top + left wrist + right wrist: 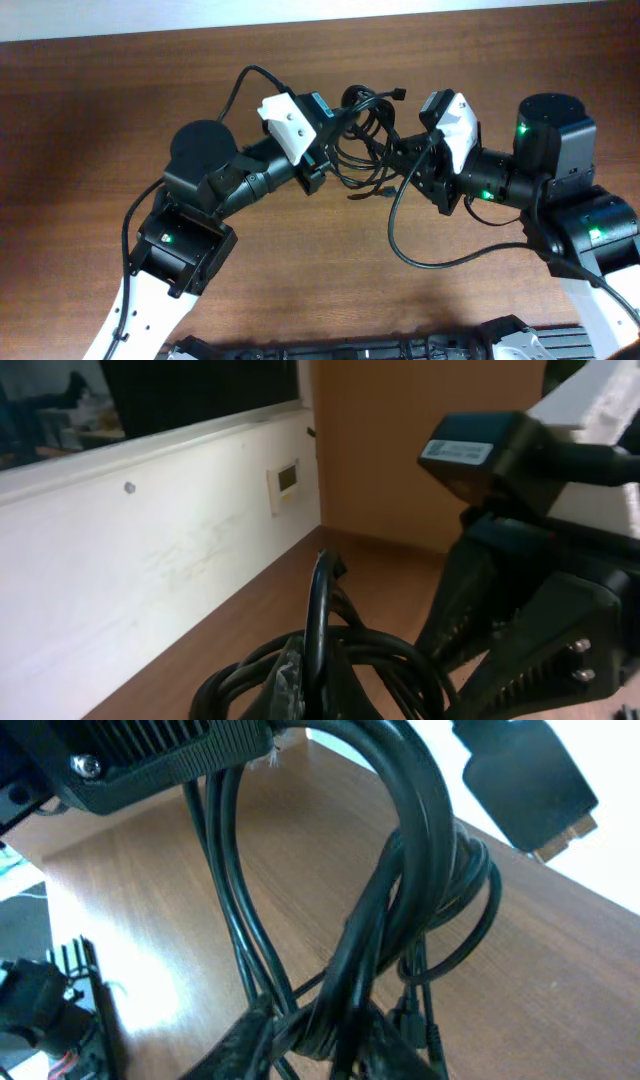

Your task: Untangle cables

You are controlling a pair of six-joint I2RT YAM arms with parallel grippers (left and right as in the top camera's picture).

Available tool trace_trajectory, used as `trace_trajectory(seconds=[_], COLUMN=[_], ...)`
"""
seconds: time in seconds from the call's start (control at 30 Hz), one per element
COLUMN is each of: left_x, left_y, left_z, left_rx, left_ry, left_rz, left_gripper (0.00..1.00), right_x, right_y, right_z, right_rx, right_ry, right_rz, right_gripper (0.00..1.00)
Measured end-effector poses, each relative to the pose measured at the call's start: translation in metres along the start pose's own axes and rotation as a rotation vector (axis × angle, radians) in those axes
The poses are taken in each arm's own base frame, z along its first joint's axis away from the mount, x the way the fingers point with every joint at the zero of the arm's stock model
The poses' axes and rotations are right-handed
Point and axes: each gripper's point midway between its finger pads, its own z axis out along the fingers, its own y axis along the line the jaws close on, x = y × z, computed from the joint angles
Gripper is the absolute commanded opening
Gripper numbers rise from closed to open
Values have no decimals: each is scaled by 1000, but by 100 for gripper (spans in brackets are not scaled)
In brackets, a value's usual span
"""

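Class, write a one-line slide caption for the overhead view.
Left gripper clamps a tangled bundle of black cables over the wooden table, with the right gripper at its opposite side.

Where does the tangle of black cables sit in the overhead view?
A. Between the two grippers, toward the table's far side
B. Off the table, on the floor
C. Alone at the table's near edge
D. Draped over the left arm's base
A: the cables bunch directly between the left gripper and the right gripper, which face each other across the tangle.
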Motion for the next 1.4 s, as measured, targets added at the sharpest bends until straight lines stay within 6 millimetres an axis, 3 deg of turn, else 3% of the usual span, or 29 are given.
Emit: trace_trajectory(seconds=[0.1,0.3,0.37,0.43,0.5,0.57,0.8,0.93,1.1,1.17,1.2,1.23,1.4], left_x=[-3,-3,2,9,16,20,22,42,57,61,64,69,86], left_y=[-5,-4,2,12,24,33,43,15,-19,-28,-31,-36,-43], left_z=[0,0,0,-1,-2,-4,-7,-7,-10,-12,-13,-15,-22], left_rx=[30,23,-13,-75,-146,-200,-249,-78,123,174,194,219,260], left_ry=[-14,-12,9,37,66,83,119,192,208,214,221,238,301], left_rz=[6,5,-5,-22,-34,-36,135,310,348,346,339,333,289], left_gripper=[0,1,44,74,92,99,99,99,98,60,51,47,48], right_x=[0,0,0,1,2,2,19,36,41,41,41,41,40], right_y=[0,0,0,0,0,0,5,10,13,13,12,12,12], right_z=[0,0,0,0,0,0,-1,-3,-4,-4,-4,-4,-4], right_rx=[-1,1,2,1,0,0,-20,-51,-72,-76,-78,-80,-79], right_ry=[1,0,1,3,6,7,69,128,144,142,141,139,137], right_rz=[3,5,5,4,3,-3,-65,-183,-334,-390,-422,-451,-491], right_gripper=[4,4,4,4,4,4,4,4,4,4,4,4,4])
